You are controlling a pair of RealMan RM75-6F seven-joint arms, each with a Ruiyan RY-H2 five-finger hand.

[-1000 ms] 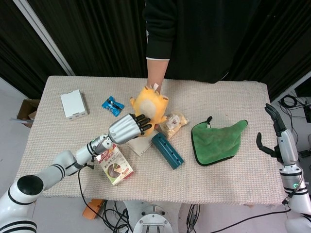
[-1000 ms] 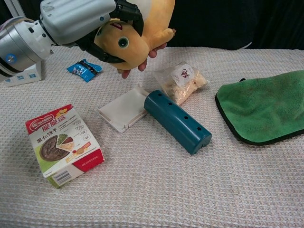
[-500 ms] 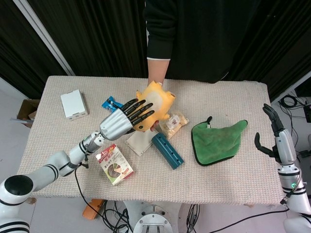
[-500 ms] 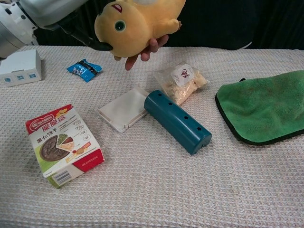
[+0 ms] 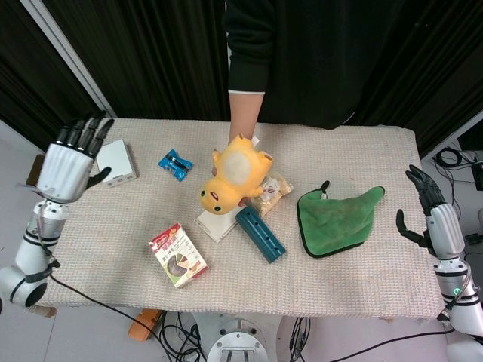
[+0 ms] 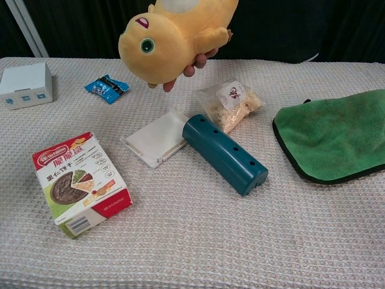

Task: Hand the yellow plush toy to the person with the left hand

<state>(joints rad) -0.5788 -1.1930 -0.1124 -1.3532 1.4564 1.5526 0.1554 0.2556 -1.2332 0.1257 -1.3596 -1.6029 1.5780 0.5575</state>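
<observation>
The yellow plush toy (image 5: 232,178) (image 6: 171,37) lies in the person's hand (image 6: 192,62) above the table's middle, its head tilted down toward me. The person's forearm (image 5: 243,117) reaches in from the far side. My left hand (image 5: 69,163) is raised at the far left, fingers spread and holding nothing, well away from the toy. My right hand (image 5: 432,207) hangs off the table's right edge, fingers apart and holding nothing. Neither hand shows in the chest view.
On the woven table (image 5: 362,249) lie a white box (image 5: 115,161), a blue wrapper (image 5: 175,164), a snack box (image 5: 178,255), a flat white box (image 6: 155,138), a teal cylinder (image 5: 259,234), a snack bag (image 6: 230,99) and a green cloth (image 5: 334,219).
My left hand released the plush toy and swung far to the left and up. The toy now rests in the person's hand, tipped head-down. The right hand barely moved.
</observation>
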